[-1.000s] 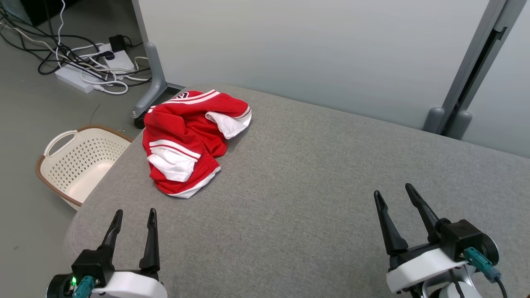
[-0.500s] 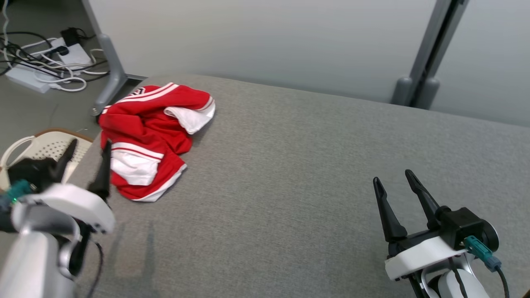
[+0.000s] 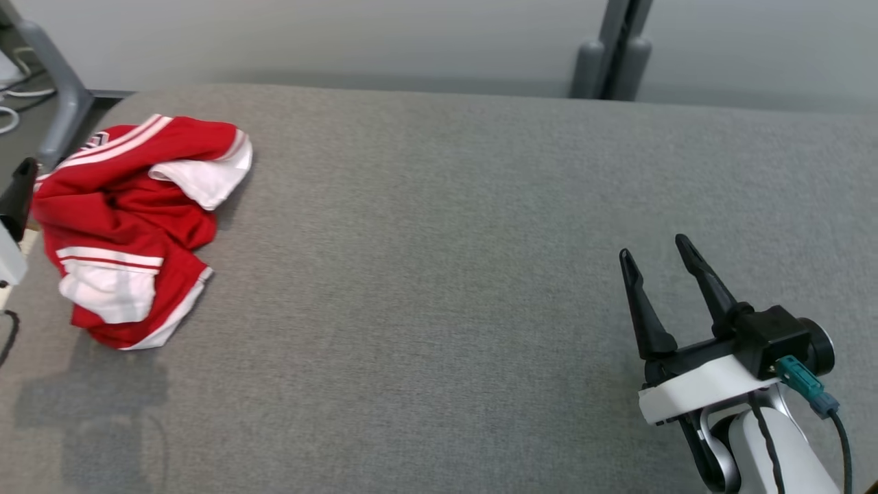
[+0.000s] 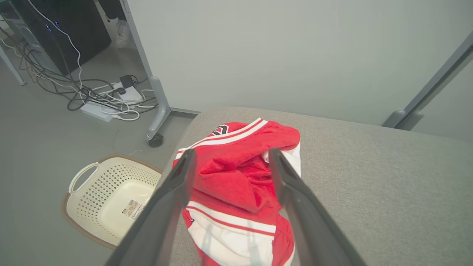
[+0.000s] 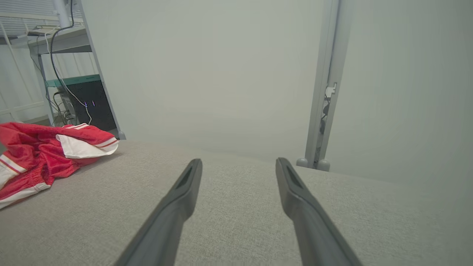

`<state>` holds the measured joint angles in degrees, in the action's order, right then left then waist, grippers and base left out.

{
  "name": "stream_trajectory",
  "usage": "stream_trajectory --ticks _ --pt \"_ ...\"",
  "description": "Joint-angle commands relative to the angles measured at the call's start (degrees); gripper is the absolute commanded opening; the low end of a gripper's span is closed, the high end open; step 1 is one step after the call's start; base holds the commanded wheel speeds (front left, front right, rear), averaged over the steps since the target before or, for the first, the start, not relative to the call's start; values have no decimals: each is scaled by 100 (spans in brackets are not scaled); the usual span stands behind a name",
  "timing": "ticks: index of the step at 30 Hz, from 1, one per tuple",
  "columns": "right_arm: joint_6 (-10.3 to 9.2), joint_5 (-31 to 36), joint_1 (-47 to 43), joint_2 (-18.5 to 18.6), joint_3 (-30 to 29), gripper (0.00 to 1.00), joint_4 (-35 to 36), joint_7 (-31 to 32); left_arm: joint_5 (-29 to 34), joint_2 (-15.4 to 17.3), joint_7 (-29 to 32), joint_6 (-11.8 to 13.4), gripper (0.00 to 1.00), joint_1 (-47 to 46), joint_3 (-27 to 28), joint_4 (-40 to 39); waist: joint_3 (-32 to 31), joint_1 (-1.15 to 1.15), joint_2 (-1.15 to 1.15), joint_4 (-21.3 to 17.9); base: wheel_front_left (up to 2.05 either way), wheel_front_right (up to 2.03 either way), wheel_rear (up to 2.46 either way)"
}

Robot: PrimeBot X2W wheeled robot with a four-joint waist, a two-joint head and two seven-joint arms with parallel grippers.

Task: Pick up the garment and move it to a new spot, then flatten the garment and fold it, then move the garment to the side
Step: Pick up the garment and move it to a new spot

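The garment (image 3: 130, 226) is a crumpled red piece with white stripes and white panels, lying at the far left of the grey table (image 3: 439, 274). In the left wrist view my left gripper (image 4: 231, 155) hangs open above the garment (image 4: 236, 184), which shows between its spread fingers without touching them. One dark finger (image 3: 19, 195) of it shows at the head view's left edge, beside the cloth. My right gripper (image 3: 655, 248) stands open and empty over the table's near right part, far from the garment (image 5: 44, 155).
A cream perforated basket (image 4: 111, 199) sits on the floor left of the table. Cables and a power strip (image 4: 99, 107) lie beyond it by a castor leg (image 4: 157, 111). A pale wall (image 3: 343, 34) runs behind the table, with a grey post (image 3: 610, 48).
The head camera has turned, shifting the whole picture leftwards. My left arm has risen from the near left up beside and over the garment. The right gripper has shifted sideways and slightly down.
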<state>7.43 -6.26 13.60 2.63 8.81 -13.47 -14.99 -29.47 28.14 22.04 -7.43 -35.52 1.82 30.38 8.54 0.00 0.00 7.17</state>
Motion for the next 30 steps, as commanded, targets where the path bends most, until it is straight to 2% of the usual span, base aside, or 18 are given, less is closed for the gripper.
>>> stream_trajectory --ticks 1,10,16,22,23,25,26,27,30 --pt "11 27 80 56 -28 100 42 -32 -181 166 141 -3 100 -172 -83 120 307 0 0 -293 0 0 0" --pt "11 85 325 78 -48 100 133 -32 -908 1019 625 -5 100 -777 -273 1075 890 0 0 -828 0 0 0" --pt "11 94 389 108 -55 100 180 -32 -1165 1344 954 -6 100 -1031 -288 1856 1095 0 0 -1086 0 0 0" --pt "11 118 396 138 -96 100 237 -32 -1393 1451 1270 -6 100 -1141 -525 2155 1201 0 0 -1178 0 0 0" --pt "11 126 394 137 -98 100 248 -32 -1435 1452 1300 -5 86 -1143 -569 2179 1216 0 0 -1179 0 0 0" --pt "11 147 401 130 -100 100 258 -32 -1482 1465 1274 -6 42 -1191 -654 2189 1241 0 0 -1176 0 0 0" --pt "11 146 408 126 -94 100 259 -32 -1505 1479 1248 -6 16 -1208 -700 2185 1250 0 0 -1173 0 0 0" --pt "11 139 416 121 -84 100 256 -32 -1516 1487 1228 -6 0 -1220 -743 2190 1252 0 0 -1168 0 0 0" --pt "11 126 434 112 -56 100 226 -32 -1561 1518 1157 -6 0 -1236 -888 2187 1240 0 0 -1152 0 0 0"
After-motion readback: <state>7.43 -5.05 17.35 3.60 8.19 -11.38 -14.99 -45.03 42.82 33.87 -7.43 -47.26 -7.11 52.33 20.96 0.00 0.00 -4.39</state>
